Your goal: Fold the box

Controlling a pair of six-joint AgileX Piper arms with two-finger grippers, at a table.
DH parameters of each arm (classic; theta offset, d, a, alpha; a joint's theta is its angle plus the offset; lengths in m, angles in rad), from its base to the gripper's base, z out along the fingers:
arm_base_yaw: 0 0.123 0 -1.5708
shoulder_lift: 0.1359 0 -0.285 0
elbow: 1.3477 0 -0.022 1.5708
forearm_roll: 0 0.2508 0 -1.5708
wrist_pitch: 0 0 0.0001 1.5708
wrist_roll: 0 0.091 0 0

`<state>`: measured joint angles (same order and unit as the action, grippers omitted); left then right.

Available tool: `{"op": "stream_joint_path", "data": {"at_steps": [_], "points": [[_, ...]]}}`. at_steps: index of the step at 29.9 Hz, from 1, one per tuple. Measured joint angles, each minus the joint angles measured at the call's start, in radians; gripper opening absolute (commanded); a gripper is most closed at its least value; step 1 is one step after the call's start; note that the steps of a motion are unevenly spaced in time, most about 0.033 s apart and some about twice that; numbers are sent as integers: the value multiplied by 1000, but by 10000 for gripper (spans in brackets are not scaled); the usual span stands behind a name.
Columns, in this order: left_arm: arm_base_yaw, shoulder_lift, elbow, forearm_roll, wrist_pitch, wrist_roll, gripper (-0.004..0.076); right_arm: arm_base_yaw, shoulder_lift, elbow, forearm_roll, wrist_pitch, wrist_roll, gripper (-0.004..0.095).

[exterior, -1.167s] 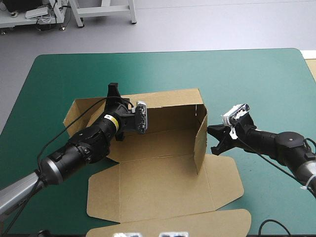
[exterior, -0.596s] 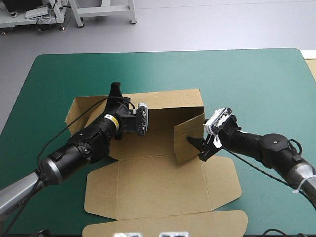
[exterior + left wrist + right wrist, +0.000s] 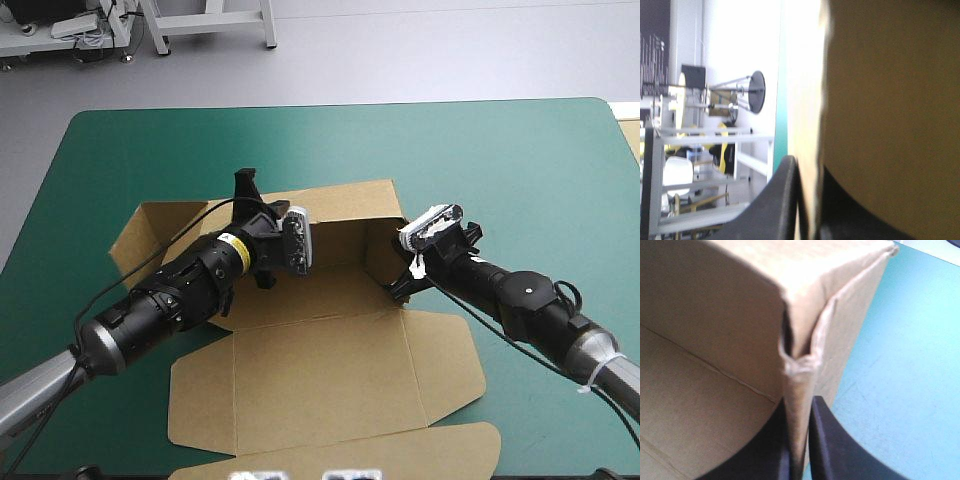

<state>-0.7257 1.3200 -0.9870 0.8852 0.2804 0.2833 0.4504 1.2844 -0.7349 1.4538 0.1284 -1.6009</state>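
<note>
The brown box (image 3: 320,380) lies mid-table with its lid flat toward the near edge and its back wall (image 3: 340,205) raised. My left gripper (image 3: 244,188) is at the back wall's top edge near its left end. In the left wrist view it (image 3: 807,212) is shut on the box, with board between the black fingers (image 3: 782,200). My right gripper (image 3: 398,283) holds the right side wall (image 3: 385,255), which stands upright at the box's right end. In the right wrist view it (image 3: 799,455) is shut on that wall's edge (image 3: 799,390).
A side flap (image 3: 150,225) of the box lies spread on the cover to the left. The lid's tuck flap (image 3: 400,450) reaches the table's near edge. The teal-green cover (image 3: 500,150) stretches from the box to the far and right edges.
My right gripper has swung the right side wall inward and to the left. The left gripper has shifted slightly right, and the box has slid a little.
</note>
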Motion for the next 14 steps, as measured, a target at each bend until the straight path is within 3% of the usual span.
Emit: {"op": "stream_joint_path", "data": {"at_steps": [6, 11, 14], "points": [[-30, -37, 3, -16, -97, -40, 472, 8, 0, -20, 2, -95, 18, -18], [-104, -85, 3, -17, -120, -61, 483, 9, 8, -48, 8, -252, 18, -18], [-143, -104, 3, -17, -125, -63, 480, 0, 36, -79, 19, -285, 18, -18]]}}
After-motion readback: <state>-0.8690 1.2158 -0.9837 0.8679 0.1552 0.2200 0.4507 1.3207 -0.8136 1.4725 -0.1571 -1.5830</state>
